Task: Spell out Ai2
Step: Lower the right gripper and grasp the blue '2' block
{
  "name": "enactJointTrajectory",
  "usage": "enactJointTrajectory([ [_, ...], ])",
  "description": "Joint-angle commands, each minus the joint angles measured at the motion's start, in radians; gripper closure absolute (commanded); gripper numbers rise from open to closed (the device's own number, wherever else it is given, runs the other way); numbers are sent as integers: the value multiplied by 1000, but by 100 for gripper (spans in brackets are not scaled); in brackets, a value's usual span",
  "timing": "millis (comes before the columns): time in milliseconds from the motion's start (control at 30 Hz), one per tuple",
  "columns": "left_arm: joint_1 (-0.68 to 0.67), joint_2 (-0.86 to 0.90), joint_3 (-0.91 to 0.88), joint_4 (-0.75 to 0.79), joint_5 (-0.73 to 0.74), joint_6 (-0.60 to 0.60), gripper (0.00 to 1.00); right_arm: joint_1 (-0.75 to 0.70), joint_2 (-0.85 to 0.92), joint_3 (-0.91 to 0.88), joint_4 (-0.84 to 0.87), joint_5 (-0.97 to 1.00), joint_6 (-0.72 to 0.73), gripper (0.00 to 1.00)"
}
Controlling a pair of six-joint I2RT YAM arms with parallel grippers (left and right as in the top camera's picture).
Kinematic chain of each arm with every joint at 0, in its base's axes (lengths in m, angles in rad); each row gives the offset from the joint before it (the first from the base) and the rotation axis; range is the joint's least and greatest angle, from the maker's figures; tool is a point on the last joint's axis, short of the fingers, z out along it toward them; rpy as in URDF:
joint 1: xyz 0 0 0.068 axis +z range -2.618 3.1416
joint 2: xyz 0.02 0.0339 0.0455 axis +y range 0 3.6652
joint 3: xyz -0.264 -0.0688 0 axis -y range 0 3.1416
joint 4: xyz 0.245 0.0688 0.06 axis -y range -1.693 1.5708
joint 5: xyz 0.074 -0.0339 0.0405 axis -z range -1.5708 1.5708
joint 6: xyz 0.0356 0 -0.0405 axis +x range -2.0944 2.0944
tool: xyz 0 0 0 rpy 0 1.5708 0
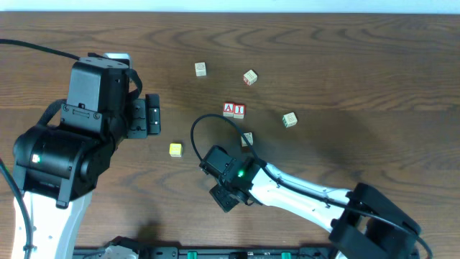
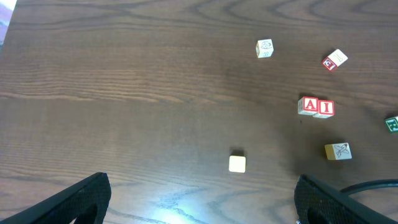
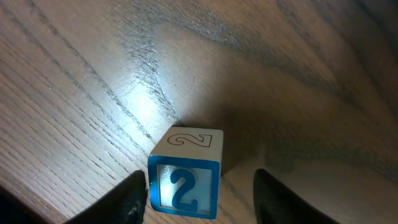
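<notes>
Close to the front edge of the dark wood-grain desk (image 1: 374,65), about midway along it, the right pincer (image 3: 199,183) is spread around a blue-faced wooden cube marked 2 (image 3: 185,177), which sits on the desk. One finger (image 3: 132,198) is right at the cube's side; the other stands apart from it. Farther in lie a plain yellow wooden cube (image 1: 175,150) and a pale wooden cube with a picture (image 1: 247,139). Towards the left edge the left pincer (image 2: 202,186) hangs with its fingers wide apart. Beyond, the red wooden A cube (image 1: 229,110) and the red wooden I cube (image 1: 239,110) touch side by side. A green-marked wooden cube (image 1: 289,119) lies nearer the right edge. Nearest the far edge sit a pale wooden cube (image 1: 200,69) and a red-sided wooden cube (image 1: 250,77).
</notes>
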Motion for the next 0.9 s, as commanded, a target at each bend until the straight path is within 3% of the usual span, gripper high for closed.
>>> enactJointTrajectory([
  [0,2,3,-8,-5,4,-2,5,-3,0,-5,3,-5,7,49],
  [267,2,3,-8,-5,4,-2,5,-3,0,-5,3,-23,7,50],
  [367,2,3,-8,-5,4,-2,5,-3,0,-6,3,-24,7,56],
  [667,2,3,-8,-5,4,-2,5,6,0,-17,11,-30,21,56],
  [867,2,3,-8,-5,4,-2,5,10,0,-18,14,-30,21,65],
])
